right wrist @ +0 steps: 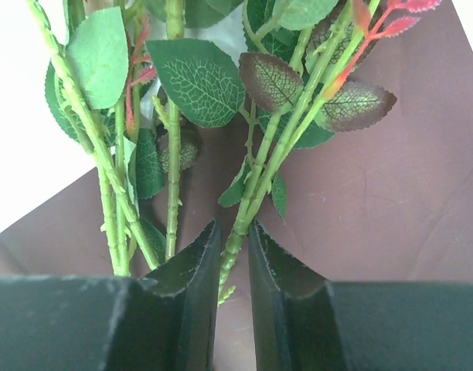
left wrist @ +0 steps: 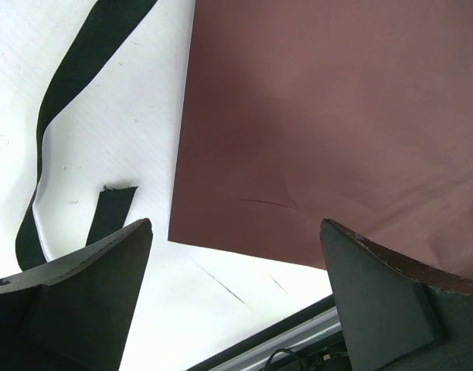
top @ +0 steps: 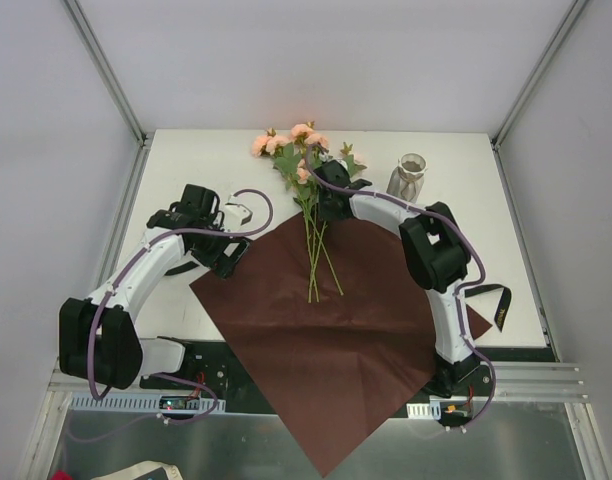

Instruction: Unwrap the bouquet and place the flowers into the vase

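Observation:
The bouquet lies unwrapped: the dark red paper (top: 336,340) is spread flat, and the flowers (top: 304,170) lie across its far corner, with pink-peach blooms toward the back wall. My right gripper (top: 324,205) reaches into the stems just below the leaves. In the right wrist view my right gripper (right wrist: 234,232) has its jaws nearly together around one green stem (right wrist: 256,193), while other stems (right wrist: 173,154) pass to its left. My left gripper (left wrist: 236,232) hangs open and empty over the paper's left edge (left wrist: 337,116). The pale vase (top: 411,178) stands upright to the right of the flowers.
A black ribbon (left wrist: 66,85) lies loose on the white table beside the left gripper. Another black ribbon piece (top: 496,305) lies by the right arm's base. The table's metal front rail (left wrist: 298,332) shows just below the left gripper.

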